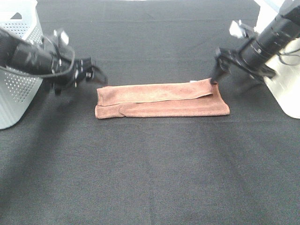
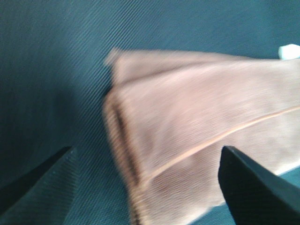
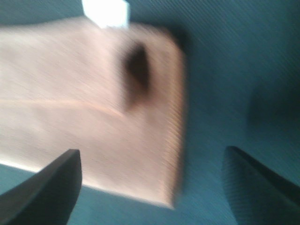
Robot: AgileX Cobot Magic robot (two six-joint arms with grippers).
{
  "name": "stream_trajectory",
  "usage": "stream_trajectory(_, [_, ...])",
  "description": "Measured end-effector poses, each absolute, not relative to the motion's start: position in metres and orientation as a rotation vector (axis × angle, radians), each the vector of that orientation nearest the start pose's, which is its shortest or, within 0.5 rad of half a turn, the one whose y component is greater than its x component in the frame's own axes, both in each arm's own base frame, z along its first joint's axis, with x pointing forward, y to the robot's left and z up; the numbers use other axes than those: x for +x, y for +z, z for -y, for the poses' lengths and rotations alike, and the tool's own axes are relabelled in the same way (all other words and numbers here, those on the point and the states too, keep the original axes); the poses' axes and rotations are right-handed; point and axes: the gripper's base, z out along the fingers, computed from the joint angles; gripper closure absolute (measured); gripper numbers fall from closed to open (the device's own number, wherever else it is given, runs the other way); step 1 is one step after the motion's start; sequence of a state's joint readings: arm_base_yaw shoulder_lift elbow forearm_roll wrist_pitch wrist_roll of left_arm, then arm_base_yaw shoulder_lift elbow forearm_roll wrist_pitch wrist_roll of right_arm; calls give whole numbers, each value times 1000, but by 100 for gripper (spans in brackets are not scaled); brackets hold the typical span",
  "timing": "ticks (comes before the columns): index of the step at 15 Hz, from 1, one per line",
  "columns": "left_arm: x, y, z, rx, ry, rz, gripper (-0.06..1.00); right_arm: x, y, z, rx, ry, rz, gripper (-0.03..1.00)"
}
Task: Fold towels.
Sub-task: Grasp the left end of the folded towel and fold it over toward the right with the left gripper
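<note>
The reddish-brown towel [image 1: 161,99] lies on the black table, folded into a long strip of overlapping layers running left to right. My left gripper [image 1: 97,74] hovers just off the strip's far left corner, and its jaws stand open with nothing in them. In the left wrist view the towel's end [image 2: 197,131] lies under that open gripper [image 2: 147,176]. My right gripper [image 1: 221,72] is at the far right corner, open, one fingertip close to the cloth. The blurred right wrist view shows the towel end [image 3: 93,108] and its white tag [image 3: 105,11] beyond the open gripper [image 3: 152,183].
A white perforated basket [image 1: 14,93] stands at the left edge behind the left arm. Another white container [image 1: 286,93] stands at the right edge under the right arm. Black cloth [image 1: 150,178] covers the table in front of the towel.
</note>
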State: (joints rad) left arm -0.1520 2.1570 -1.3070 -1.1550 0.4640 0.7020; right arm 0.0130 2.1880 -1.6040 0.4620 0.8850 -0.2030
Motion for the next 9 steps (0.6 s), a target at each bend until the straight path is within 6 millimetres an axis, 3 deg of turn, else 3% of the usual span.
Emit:
stream_trajectory(2, [426,95,106,-189,-809,-2617,17,445,147,-36,71,509,-2884,20])
stream_trajectory(6, [445,85,129,-173,-976,-2621,19,445,147,-36,72,509,-2883,20])
stream_trajectory(7, [447,83,133,-189,-1011,-2632,26,446,147,-36,72,508,-2882,20])
stream_trajectory(8, [447,79,135,-231,-1037,-2651,41,446,147,-36,72,507,-2880,20])
stream_trajectory(9, [447,79,135,-231,-1037,-2651,41,446,147,-36,72,507,-2880,20])
